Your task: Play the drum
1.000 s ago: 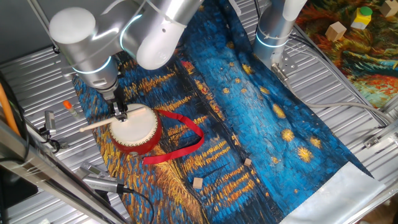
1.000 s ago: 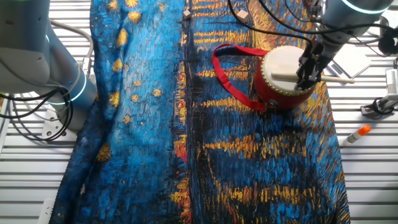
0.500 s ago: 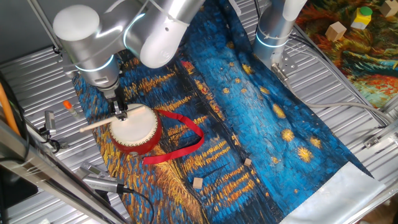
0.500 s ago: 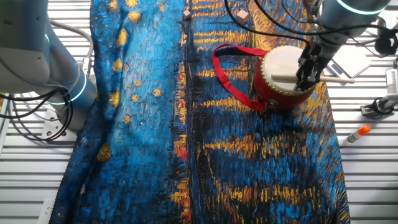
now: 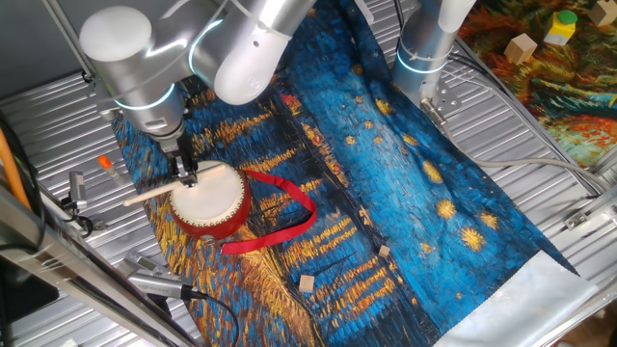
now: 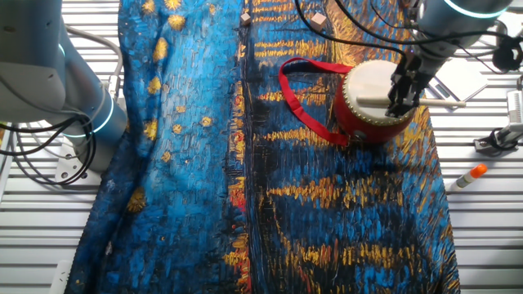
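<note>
Blue-and-gold painted cloth (image 5: 424,183) spread over a ribbed metal table (image 5: 540,145). On it, near one edge, the drum (image 5: 209,200), red ribbon (image 5: 289,214) trailing beside. Gripper (image 5: 186,173) at the drum's rim, fingers closed on the thin wooden stick (image 5: 147,195), held level just above the white skin. Grasp done, stick poised; judged mid-beat, strikes to follow.

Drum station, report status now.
Pincer shut on stick. Stick lies across drum skin. Red ribbon trails aside, nothing blocking.
</note>
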Available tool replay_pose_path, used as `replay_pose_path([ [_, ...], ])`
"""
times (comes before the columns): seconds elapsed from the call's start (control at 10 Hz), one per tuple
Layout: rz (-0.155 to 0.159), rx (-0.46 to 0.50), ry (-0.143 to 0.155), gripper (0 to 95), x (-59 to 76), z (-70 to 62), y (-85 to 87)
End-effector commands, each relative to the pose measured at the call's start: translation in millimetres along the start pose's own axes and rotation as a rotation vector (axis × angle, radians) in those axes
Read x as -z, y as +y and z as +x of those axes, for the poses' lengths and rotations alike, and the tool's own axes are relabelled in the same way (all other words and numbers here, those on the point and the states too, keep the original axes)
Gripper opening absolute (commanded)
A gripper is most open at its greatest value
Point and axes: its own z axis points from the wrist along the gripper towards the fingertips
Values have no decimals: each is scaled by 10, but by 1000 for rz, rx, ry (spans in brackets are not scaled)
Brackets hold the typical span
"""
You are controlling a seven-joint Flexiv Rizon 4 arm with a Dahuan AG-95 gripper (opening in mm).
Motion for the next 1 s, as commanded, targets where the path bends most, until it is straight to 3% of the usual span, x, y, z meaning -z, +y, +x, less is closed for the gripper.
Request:
replay_pose_path([
  [0.1,3,-4,2,380,-8,-9,-3],
  [0.7,1,-12,-6,380,-18,-23,-9],
  [1.0,0,-14,-15,380,-65,-99,-36],
])
